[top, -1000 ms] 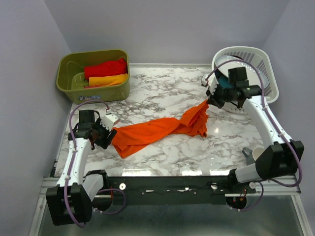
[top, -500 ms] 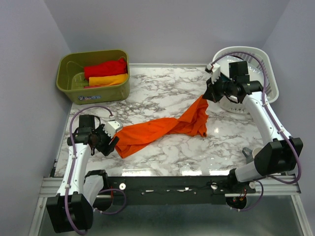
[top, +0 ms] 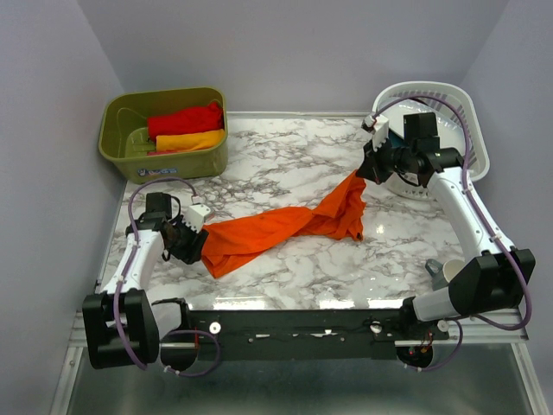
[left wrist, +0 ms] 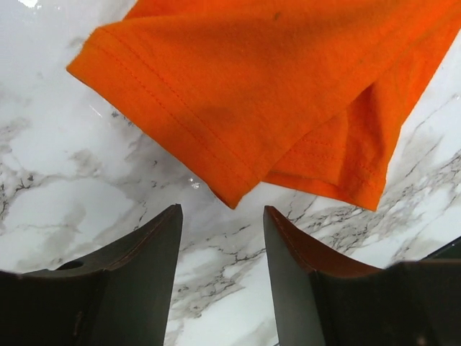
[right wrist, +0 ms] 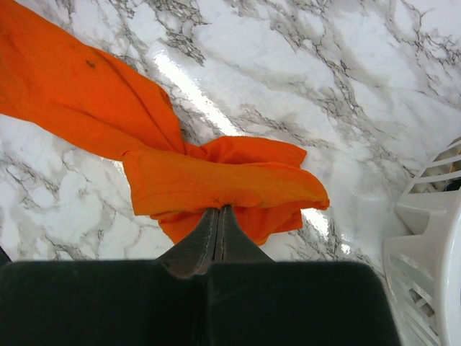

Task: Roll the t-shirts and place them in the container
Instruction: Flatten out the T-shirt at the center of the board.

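right claw [right wrist: 218, 216] pinches the orange t-shirt [top: 276, 229], strung across the desk [top: 285, 151] toward its left edge; left claw [left wrist: 221, 216], spread, should grip the near hem, then pull flat

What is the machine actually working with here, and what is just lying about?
In the job: bright orange cloth t-shirt, pinched by the right gripper; open left gripper at its hem.
Lying about: red rolled shirt, yellow-orange rolled shirt, olive-green plastic bin, white slatted plastic basket, marble tabletop.
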{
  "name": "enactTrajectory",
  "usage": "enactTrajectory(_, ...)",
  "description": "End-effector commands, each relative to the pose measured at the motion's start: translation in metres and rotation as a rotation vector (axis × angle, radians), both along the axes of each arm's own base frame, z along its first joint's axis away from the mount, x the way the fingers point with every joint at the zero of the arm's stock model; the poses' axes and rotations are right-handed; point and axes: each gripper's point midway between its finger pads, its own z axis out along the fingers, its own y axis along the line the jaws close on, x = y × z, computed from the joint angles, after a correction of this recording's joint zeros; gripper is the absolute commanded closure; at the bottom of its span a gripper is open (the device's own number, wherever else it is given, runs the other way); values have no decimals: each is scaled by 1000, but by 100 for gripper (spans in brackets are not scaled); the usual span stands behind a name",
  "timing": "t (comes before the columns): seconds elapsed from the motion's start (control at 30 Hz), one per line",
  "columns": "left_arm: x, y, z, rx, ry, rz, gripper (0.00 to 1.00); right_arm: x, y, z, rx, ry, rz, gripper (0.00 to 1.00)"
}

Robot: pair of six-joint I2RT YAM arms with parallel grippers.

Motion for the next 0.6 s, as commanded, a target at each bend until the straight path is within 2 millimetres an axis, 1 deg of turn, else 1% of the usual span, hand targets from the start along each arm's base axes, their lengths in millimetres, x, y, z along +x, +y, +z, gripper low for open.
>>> enactTrajectory(0.0,24,-6,8,-55,-23,17,43,-1,-4,6,-2,-42,-16,99)
enactTrajectory(0.13,23,-13,8,-92,0,-18,44,-1,-6,1,-11,-39,-18,99)
enactTrajectory(0.27,14,-21,9,-129,34,-83,45,0,-6,-1,-14,-38,-21,99)
enactTrajectory(0.3,10,-22,8,-136,57,-92,45,1,-6,-2,-12,-35,-21,99)
enactTrajectory(0.37,9,-20,5,-127,70,-90,47,1,-5,-3,-12,-33,-20,100)
enactTrajectory(0.4,11,-19,4,-125,76,-83,48,2,-6,-4,-11,-31,-21,100)
enactTrajectory(0.43,11,-19,2,-126,86,-78,53,2,-5,-5,-12,-28,-21,99)
enactTrajectory(0.57,9,-18,-2,-123,124,-74,63,5,-5,-4,-10,-27,-22,99)
